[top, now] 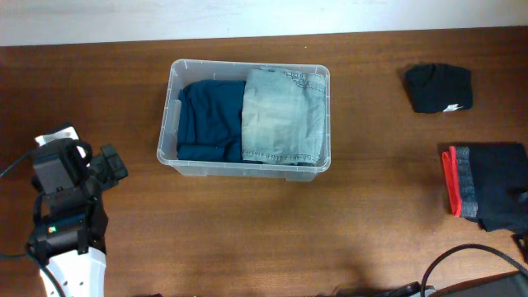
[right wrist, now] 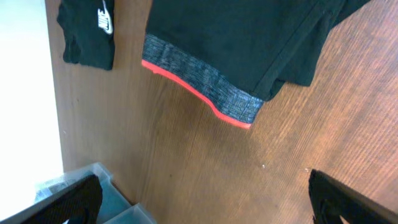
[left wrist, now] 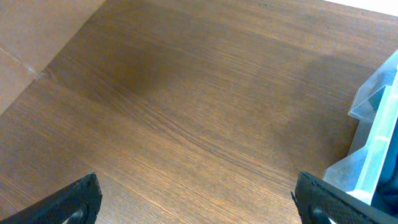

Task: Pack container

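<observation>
- While the bin (top: 247,168) sits at upper centre of the overhead frame, teal cloth (top: 208,120) and jeans (top: 285,115) lie side by side inside it.
- Left gripper (left wrist: 196,190): spread wide, empty.
- Right gripper (right wrist: 205,186): spread wide, empty, near shorts (right wrist: 249,43).

wooden table (top: 247,239) | on it: container (top: 247,168) | small black garment (top: 438,87) | red-banded black garment (top: 495,191)

We log: bin (top: 247,168) at 12 o'clock, top (top: 210,120) left and jeans (top: 283,115) right inside; cloth (top: 438,87) at 2, shorts (top: 491,188) at 3.
</observation>
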You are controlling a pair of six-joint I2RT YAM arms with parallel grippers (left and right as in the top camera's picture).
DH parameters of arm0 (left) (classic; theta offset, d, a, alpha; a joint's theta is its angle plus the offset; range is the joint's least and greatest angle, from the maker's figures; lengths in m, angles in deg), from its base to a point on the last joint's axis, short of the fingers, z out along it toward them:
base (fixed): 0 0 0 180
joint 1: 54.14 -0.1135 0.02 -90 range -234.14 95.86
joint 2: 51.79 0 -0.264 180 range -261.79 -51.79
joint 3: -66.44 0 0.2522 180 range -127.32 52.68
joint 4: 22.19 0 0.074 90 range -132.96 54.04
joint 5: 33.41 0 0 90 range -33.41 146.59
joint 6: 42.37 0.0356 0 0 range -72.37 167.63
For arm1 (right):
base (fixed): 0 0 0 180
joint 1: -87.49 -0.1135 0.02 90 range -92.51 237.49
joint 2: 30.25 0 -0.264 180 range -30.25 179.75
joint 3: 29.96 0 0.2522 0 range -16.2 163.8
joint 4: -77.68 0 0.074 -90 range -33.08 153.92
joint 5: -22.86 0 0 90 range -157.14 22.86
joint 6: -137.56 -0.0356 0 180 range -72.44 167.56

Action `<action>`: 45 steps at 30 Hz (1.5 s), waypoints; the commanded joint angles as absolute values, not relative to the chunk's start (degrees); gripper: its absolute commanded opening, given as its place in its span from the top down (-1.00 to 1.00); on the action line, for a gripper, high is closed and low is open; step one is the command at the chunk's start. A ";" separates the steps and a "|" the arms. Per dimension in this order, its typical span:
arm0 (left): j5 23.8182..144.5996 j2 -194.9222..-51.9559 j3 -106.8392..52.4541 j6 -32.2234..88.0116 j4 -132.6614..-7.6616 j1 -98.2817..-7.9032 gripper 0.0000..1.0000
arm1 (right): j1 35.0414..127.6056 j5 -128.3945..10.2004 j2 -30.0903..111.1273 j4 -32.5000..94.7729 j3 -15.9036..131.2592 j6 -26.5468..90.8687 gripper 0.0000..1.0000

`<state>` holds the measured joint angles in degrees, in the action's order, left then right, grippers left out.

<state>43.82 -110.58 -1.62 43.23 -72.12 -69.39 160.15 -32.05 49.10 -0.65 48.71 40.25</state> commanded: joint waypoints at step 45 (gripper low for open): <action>44.19 -110.71 -1.47 42.48 -72.01 -69.69 -0.99 | 162.47 -36.27 57.99 31.85 33.08 27.11 -0.97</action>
<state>43.80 -110.58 -1.62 43.25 -72.12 -69.39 162.18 -32.92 57.47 31.67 33.45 28.03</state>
